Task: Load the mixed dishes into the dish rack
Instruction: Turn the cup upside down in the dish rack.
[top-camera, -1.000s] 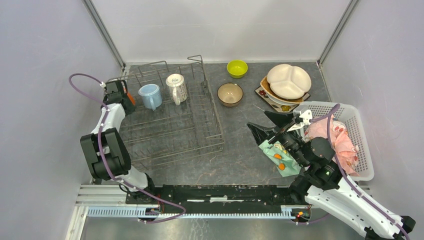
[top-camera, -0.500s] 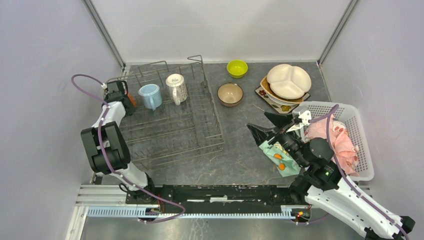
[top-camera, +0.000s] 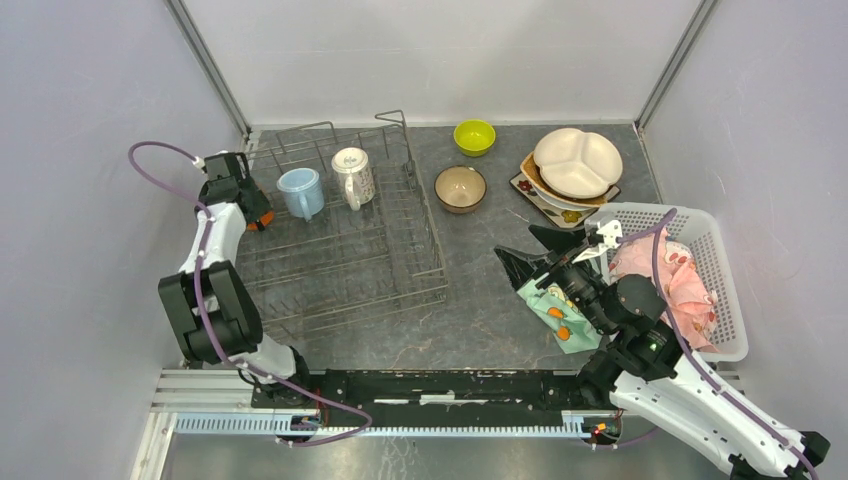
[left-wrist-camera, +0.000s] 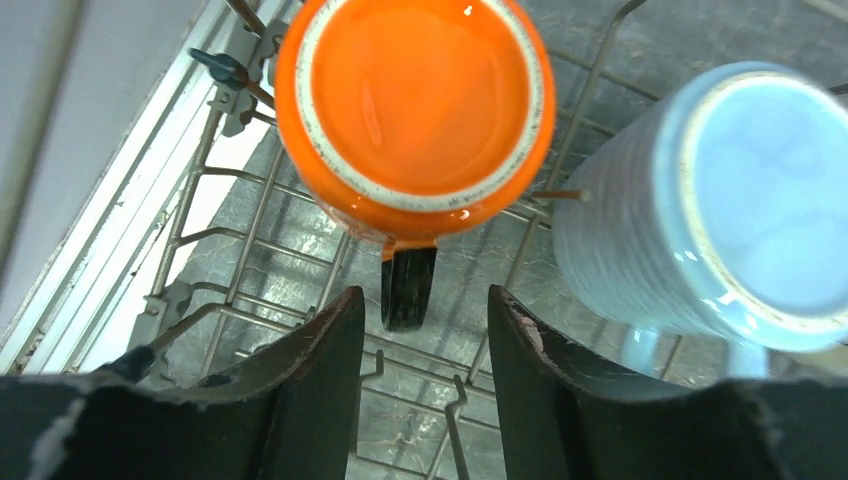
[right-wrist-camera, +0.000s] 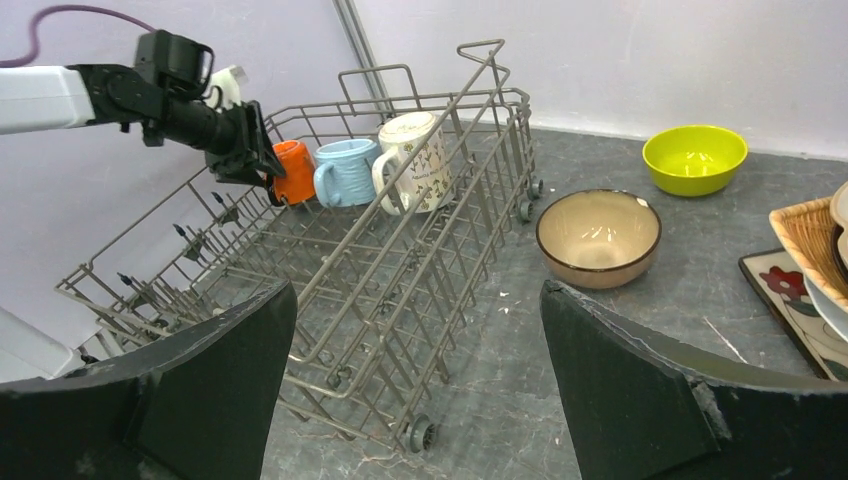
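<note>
The left claw (left-wrist-camera: 425, 300) has drawn back a little from the orange mug (left-wrist-camera: 415, 95), fingers spread. The mug now stands upside down in the rack's (top-camera: 340, 260) far left corner, beside the blue mug (left-wrist-camera: 700, 200) — one dish loaded. The right claw (right-wrist-camera: 418, 290) hangs spread, empty.

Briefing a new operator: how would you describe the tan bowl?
Start at the grey wire dish rack. Just off its right side sits the tan bowl, upright. Unlike the lime-green bowl behind it, it is beige with a dark rim.
</note>
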